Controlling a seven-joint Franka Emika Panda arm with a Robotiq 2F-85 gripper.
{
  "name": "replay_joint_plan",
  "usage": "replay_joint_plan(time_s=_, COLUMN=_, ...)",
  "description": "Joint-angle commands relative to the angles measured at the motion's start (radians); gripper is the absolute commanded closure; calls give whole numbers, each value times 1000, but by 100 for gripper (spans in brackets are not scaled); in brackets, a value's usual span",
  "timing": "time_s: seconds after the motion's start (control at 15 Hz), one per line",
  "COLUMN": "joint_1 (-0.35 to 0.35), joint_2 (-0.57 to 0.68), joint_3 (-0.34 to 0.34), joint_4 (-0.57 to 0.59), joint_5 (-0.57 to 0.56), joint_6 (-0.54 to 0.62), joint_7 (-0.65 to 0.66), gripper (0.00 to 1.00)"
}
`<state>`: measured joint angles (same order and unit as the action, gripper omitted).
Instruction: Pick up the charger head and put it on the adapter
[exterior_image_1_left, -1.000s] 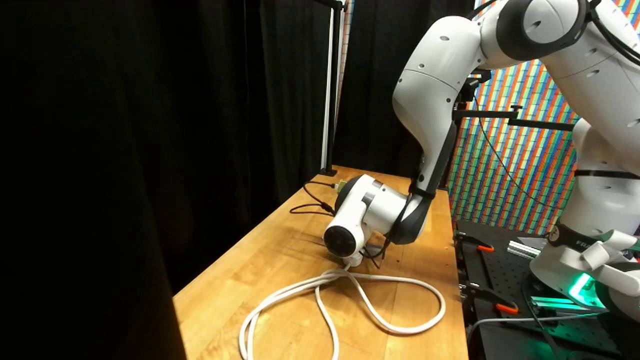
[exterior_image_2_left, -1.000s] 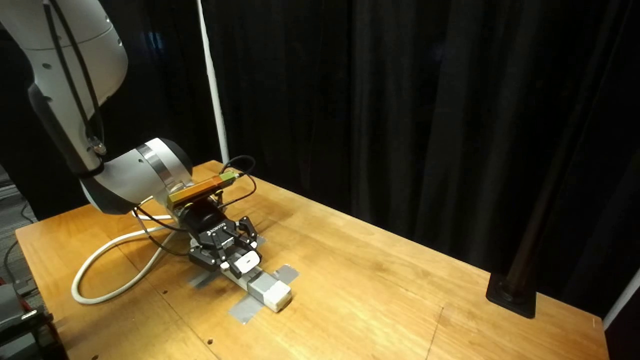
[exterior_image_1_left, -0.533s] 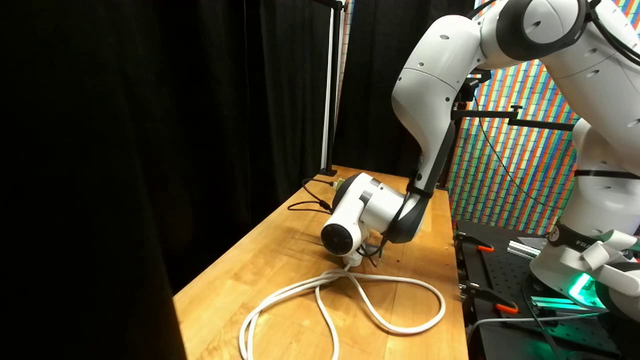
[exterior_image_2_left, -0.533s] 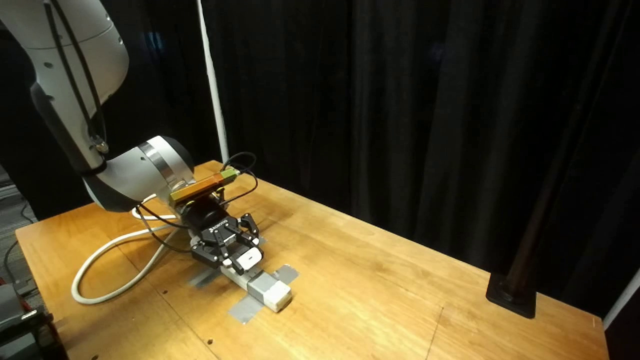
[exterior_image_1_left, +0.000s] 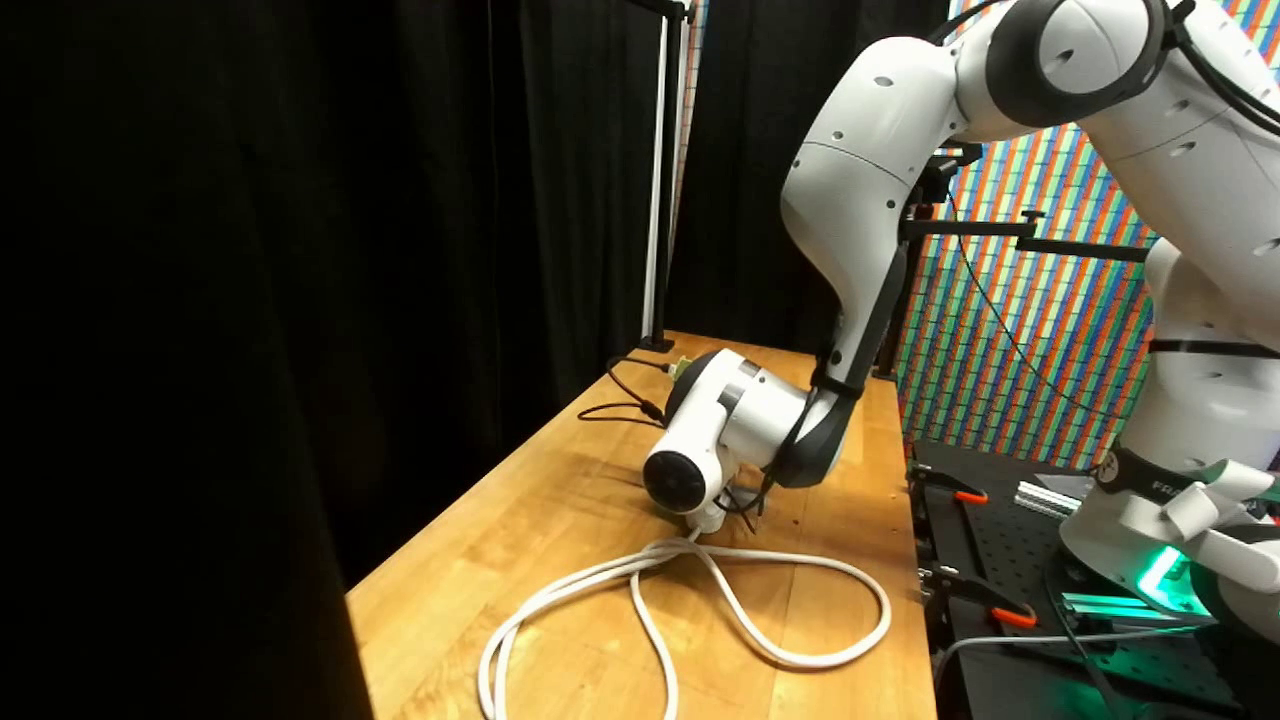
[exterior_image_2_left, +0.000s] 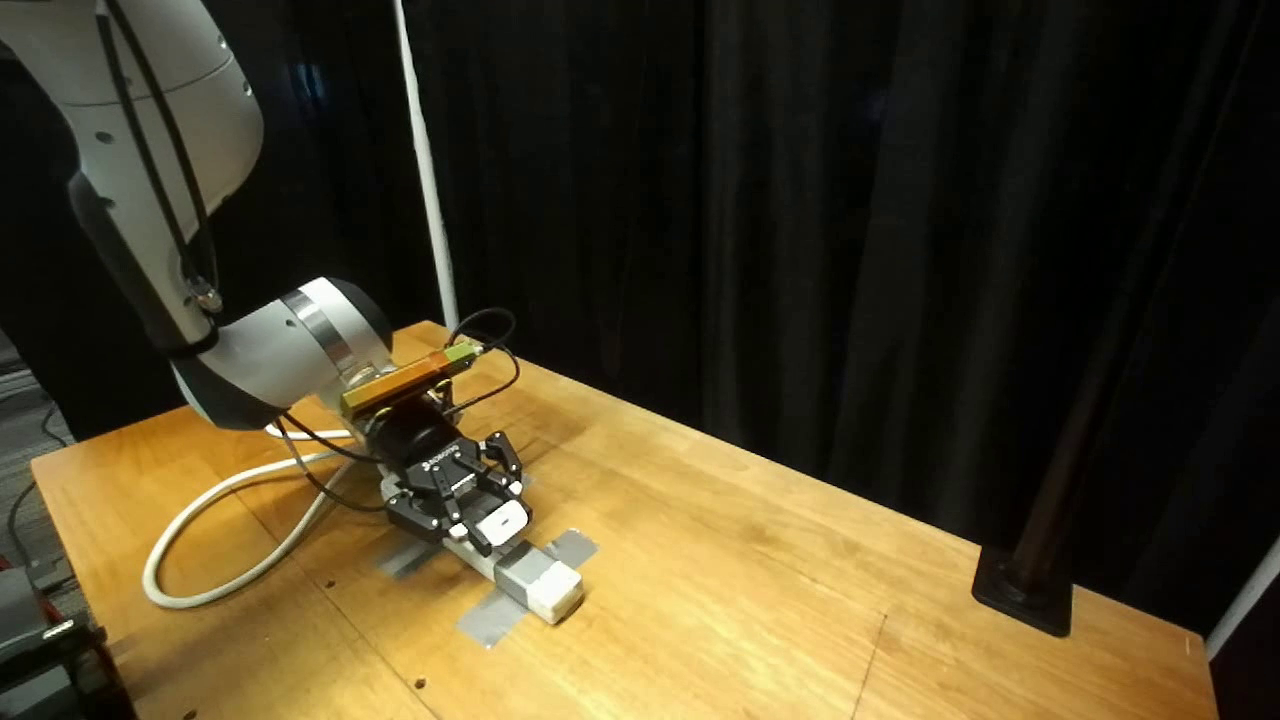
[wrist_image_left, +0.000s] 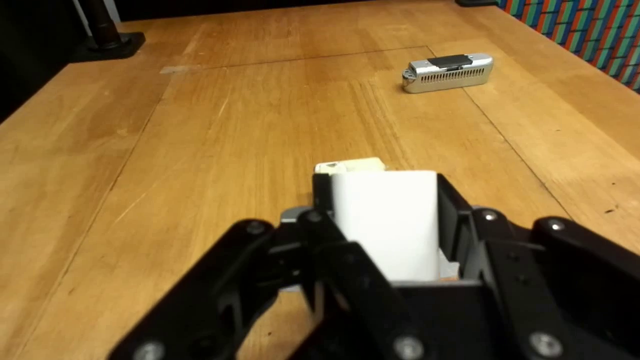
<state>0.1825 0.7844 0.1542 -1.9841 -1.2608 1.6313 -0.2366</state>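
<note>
Charger head (wrist_image_left: 387, 225) over taped adapter (exterior_image_2_left: 554, 589)

Your wooden counter (exterior_image_2_left: 750, 620), bordered by black curtains (exterior_image_2_left: 800, 250); beyond it you see a multicoloured striped backdrop (exterior_image_1_left: 1070, 320)

Lab; robot arm (exterior_image_1_left: 862, 170); perforated black plate (exterior_image_1_left: 1010, 545); orange-tipped clamps (exterior_image_1_left: 985, 597); black curtains (exterior_image_1_left: 420, 250)

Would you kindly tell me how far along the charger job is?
Done: the black jointed hand grips the small white block-shaped charger head. Under way: placement, with the charger head apparently over the elongated whitish-grey power strip; contact is unclear. Left: probably seating it there and letting go.
</note>
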Motion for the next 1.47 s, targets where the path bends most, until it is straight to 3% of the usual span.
replay_joint_plan(time_s=0.0, joint_1=21, joint_2=8, joint_3=-16, joint_4=23, joint_5=-47, joint_6=-59, joint_7=34, gripper=77)
replay_joint_plan(time_s=0.67, joint_1=12, joint_2=13, joint_3=-38, joint_4=35, joint_5=-117, joint_6=-212, joint_7=124, gripper=77)
replay_joint_plan(time_s=1.4, joint_1=-117, joint_2=49, joint_3=-35, joint_4=126, joint_5=16, joint_6=-166, joint_7=-42, gripper=77)
